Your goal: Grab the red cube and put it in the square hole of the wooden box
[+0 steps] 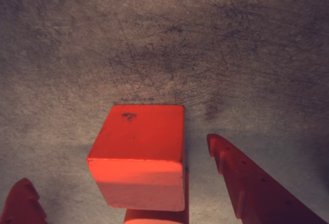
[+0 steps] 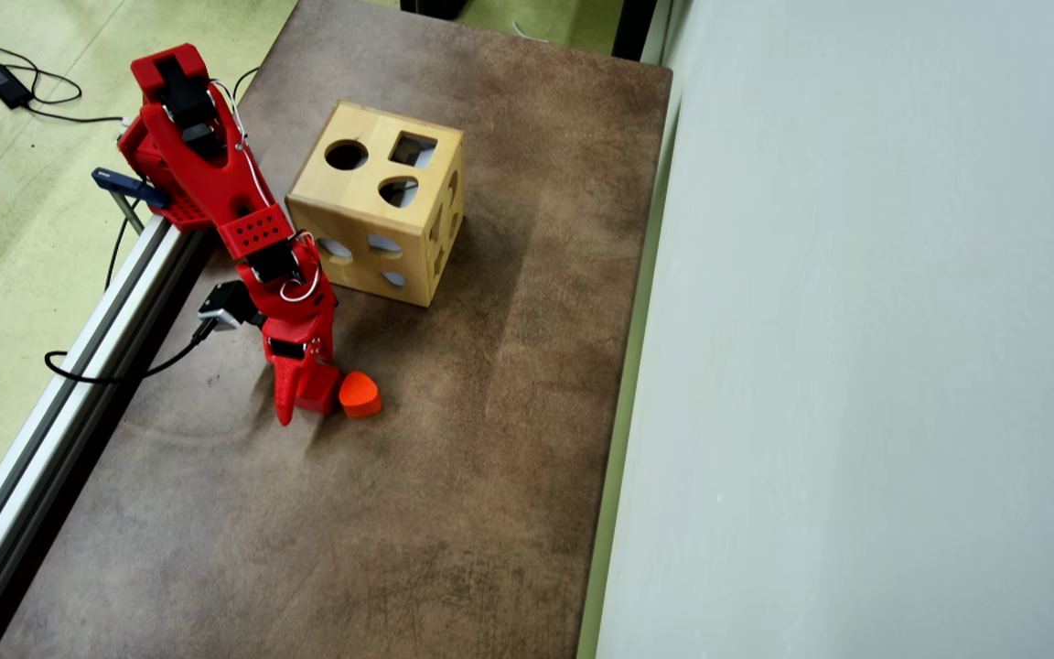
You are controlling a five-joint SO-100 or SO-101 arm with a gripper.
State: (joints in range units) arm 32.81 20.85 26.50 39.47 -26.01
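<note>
Flanking matte, sharp-edged red cube (image 1: 139, 154): tool (image 1: 121, 175) fingers

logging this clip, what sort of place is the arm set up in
Probably a lab or workshop bench, not a home: a worn brown table edged by a metal rail, cables trailing over green floor, a plain grey wall alongside.

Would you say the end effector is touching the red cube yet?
Apart: the wrist view shows bare table between the red cube and each finger of the open end effector.
</note>
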